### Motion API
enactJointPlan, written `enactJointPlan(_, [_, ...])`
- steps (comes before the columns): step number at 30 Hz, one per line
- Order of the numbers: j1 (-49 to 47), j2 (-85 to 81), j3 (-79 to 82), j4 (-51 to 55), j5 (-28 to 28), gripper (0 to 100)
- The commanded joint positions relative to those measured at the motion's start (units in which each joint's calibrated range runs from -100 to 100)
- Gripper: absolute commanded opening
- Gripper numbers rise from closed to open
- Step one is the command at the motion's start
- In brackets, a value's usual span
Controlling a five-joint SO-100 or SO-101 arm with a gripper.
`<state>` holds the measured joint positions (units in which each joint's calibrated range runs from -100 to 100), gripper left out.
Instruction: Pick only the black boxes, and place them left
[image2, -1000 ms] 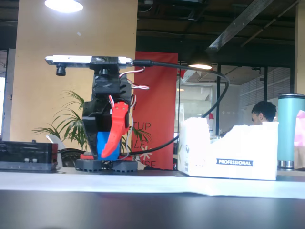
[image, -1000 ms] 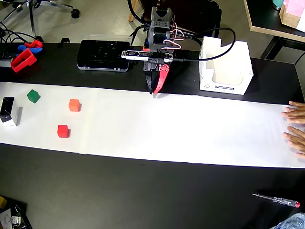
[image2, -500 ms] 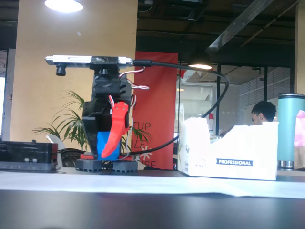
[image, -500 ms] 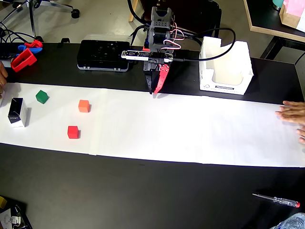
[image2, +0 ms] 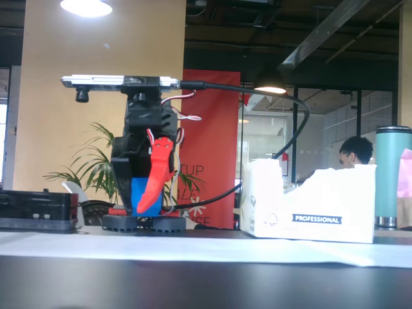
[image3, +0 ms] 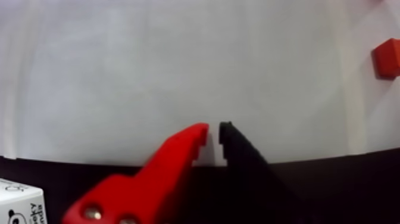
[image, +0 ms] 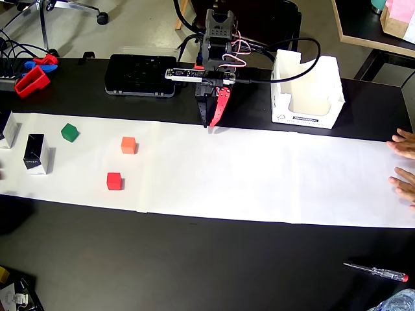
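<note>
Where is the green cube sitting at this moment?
In the overhead view, the green cube sits on the white paper strip near its left end, between a black box and the orange cube.

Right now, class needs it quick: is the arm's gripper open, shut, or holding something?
Gripper: shut, holding nothing, fingertips nearly touching above the white paper.

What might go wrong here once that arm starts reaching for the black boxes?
1. In the overhead view, the black box stands upright far along the paper from the gripper; it may be out of reach, or topple when nudged.
2. The green cube, orange cube and red cube lie between arm and box, so a sweep could knock them.
3. A person's hand rests on the paper strip; if the paper shifts, everything moves.
</note>
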<state>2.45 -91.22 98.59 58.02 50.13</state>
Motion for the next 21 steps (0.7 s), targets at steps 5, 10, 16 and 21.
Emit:
enactJointPlan(5, [-0.9,-0.6,0.7,-0.9,0.0,0])
enactJointPlan(10, [-0.8,-0.6,0.7,-0.9,0.0,0])
enactJointPlan(16, [-0.2,-0.5,0.7,-0.9,0.0,0])
enactJointPlan(21, [-0.1,-0.4,-3.2,-0.9,0.2,0])
